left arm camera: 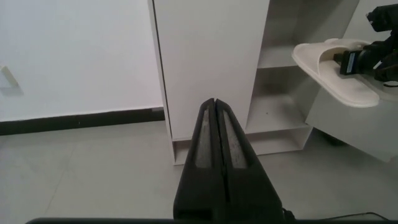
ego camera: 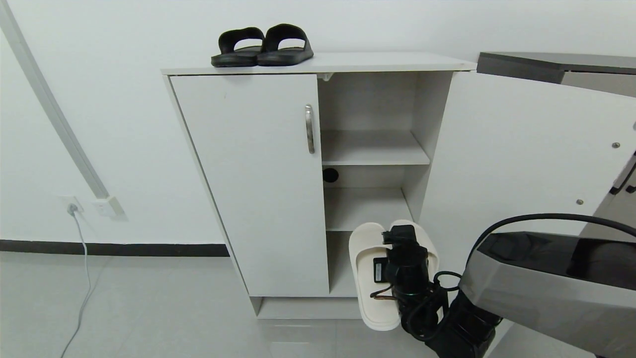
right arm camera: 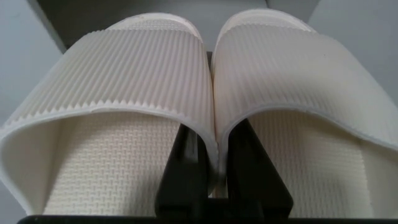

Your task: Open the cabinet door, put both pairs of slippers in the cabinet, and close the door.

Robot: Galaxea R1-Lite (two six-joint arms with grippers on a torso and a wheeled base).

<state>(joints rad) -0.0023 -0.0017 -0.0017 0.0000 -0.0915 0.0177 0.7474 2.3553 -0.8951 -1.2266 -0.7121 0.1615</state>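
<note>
My right gripper (ego camera: 397, 238) is shut on the inner straps of a pair of white slippers (ego camera: 370, 271), holding them in the air in front of the cabinet's open right half, level with the lower shelves. Its fingers (right arm camera: 239, 162) pinch the two ribbed straps (right arm camera: 208, 93) together. The white slippers (left arm camera: 336, 68) and the right gripper (left arm camera: 364, 59) also show in the left wrist view. A pair of black slippers (ego camera: 262, 47) rests on the cabinet top (ego camera: 377, 62). The right door (ego camera: 521, 154) stands swung open; the left door (ego camera: 253, 184) is closed. My left gripper (left arm camera: 214, 109) hangs shut and empty above the floor, in front of the cabinet's closed left door.
Inside the cabinet are bare shelves (ego camera: 372, 149) with a round hole (ego camera: 330, 175) in the back panel. A wall socket with a grey cable (ego camera: 82, 253) is at the left. A grey unit (ego camera: 556, 67) stands right of the cabinet. Open tiled floor (ego camera: 124, 308) lies in front.
</note>
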